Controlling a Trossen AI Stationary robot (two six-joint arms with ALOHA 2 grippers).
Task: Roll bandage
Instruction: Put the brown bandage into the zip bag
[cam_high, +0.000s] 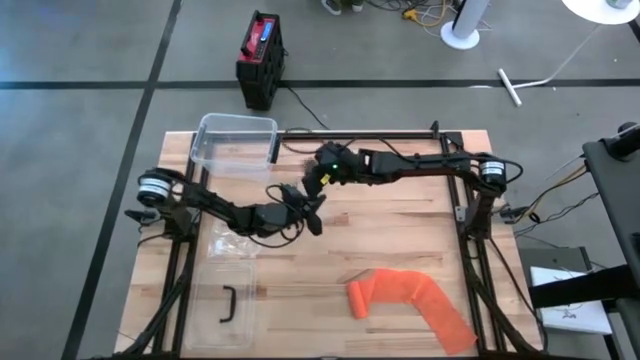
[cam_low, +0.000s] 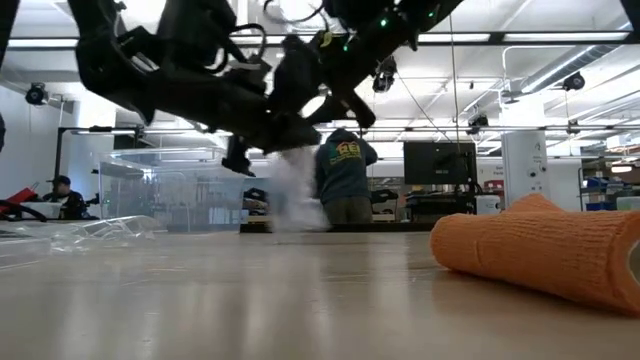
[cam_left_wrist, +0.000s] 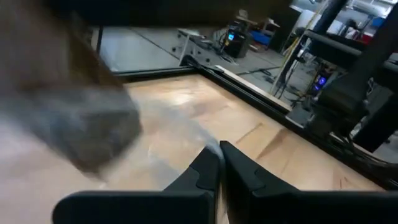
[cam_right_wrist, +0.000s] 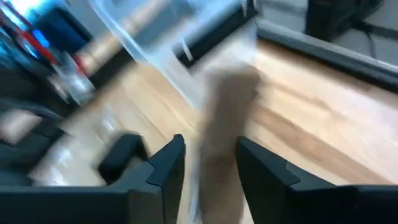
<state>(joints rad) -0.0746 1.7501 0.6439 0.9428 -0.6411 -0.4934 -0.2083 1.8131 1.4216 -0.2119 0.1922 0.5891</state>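
A piece of clear plastic hangs blurred between my two grippers over the middle of the table, and its lower end reaches the tabletop. My left gripper (cam_high: 312, 218) is shut on it. My right gripper (cam_high: 318, 182) is just beyond, toward the far edge, with the pale strip (cam_right_wrist: 229, 112) between its two fingers. An orange bandage (cam_high: 410, 298) lies mostly unrolled at the table's near right. My left gripper pinches a thin pale strip of the plastic (cam_left_wrist: 208, 144) between its shut fingertips, coming in nearly level from the table's left. The strip is blurred, so I cannot tell whether it is an edge or a fold. My right gripper has the pale strip (cam_right_wrist: 217, 155) between its two fingers (cam_right_wrist: 168, 165), which lie across it. The strip fills the gap between them and runs on past the fingertips. Blur hides which part of the plastic this is.
A clear plastic box (cam_high: 235, 140) stands at the far left of the table, and its clear lid (cam_high: 225, 290) lies at the near left. Bare wood shows between the grippers and the orange bandage. A person (cam_low: 345, 180) stands in the room beyond the table.
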